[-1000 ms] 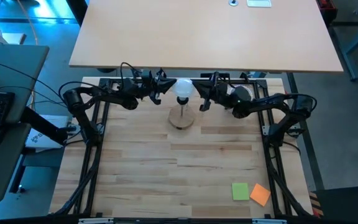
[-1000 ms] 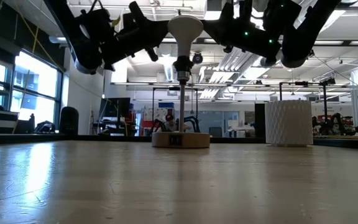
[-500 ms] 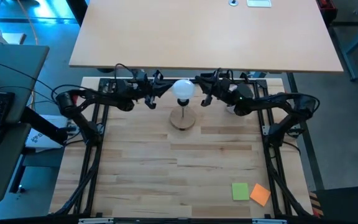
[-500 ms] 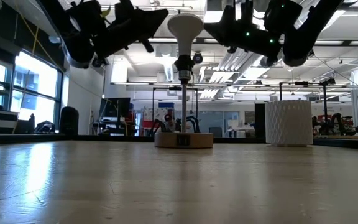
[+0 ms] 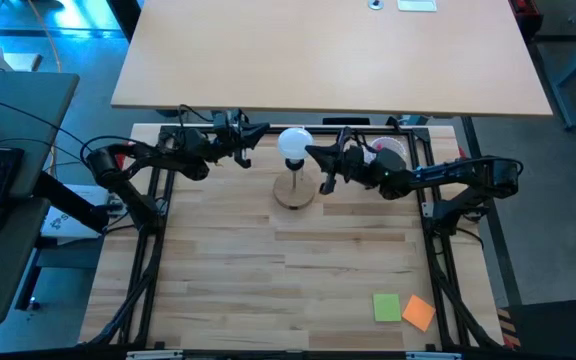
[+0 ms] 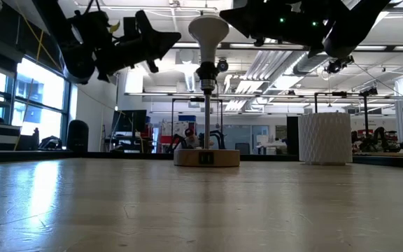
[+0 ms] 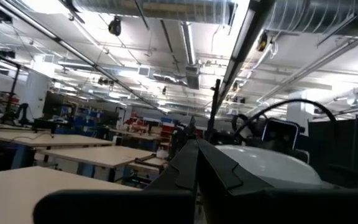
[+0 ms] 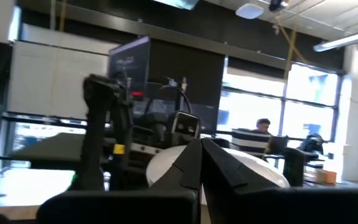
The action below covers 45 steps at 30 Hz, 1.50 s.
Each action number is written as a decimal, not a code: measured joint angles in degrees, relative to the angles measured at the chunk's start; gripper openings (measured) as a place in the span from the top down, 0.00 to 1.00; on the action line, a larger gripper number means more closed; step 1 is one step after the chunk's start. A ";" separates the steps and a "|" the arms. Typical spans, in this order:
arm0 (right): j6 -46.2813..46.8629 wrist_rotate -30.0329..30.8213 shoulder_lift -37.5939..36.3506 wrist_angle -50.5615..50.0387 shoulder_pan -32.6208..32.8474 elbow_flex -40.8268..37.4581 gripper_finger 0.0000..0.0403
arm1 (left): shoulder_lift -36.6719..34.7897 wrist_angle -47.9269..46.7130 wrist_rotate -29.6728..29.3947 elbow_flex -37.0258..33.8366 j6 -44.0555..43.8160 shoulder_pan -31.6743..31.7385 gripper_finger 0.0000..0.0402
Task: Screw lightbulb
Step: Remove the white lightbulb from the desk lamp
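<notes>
**Bulb seated on stand, both grippers shut and empty**

Upper centre of the high view: the lightbulb (image 5: 293, 143) sits on top of the round wooden stand (image 5: 294, 190), globe up. Low view shows the same bulb (image 6: 208, 31) at top centre, its narrow base in the black socket (image 6: 206, 71) on a thin post rising from the stand's disc (image 6: 206, 157). A small dark label is on the disc's front edge, too small to read.

Left gripper (image 5: 258, 132) is just left of the bulb in the high view, apart from it, fingers pressed together and holding nothing. In the low view it hangs upper left (image 6: 172, 36), tip pointing toward the bulb. Left wrist view shows the closed fingers (image 7: 194, 165) meeting in a point, the white globe (image 7: 263, 163) right behind them.

Right gripper (image 5: 316, 153) is just right of the bulb, tip near the globe; contact cannot be told. Fingers together, nothing clamped. Right wrist view: closed fingers (image 8: 199, 160) in front of the globe (image 8: 166, 165).

White ribbed cup (image 6: 325, 138) stands at right in the low view. Green sticky note (image 5: 386, 307) and orange sticky note (image 5: 419, 313) lie touching at lower right of the table (image 5: 268, 290); no writing seen on them. No readable brand or text anywhere.
</notes>
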 joint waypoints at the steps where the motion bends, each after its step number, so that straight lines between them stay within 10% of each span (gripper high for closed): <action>1: -0.25 1.08 0.00 -0.10 0.24 0.00 1.00 | 0.51 -0.07 0.18 0.42 -0.02 -0.29 1.00; 23: 0.08 3.24 -0.14 -3.28 -6.88 -0.03 1.00 | 1.29 -0.02 4.89 2.83 -4.76 -8.01 1.00; 45: -2.78 5.82 -8.52 -21.35 -0.31 -0.01 1.00 | -3.41 -15.37 3.56 2.77 1.53 -1.66 1.00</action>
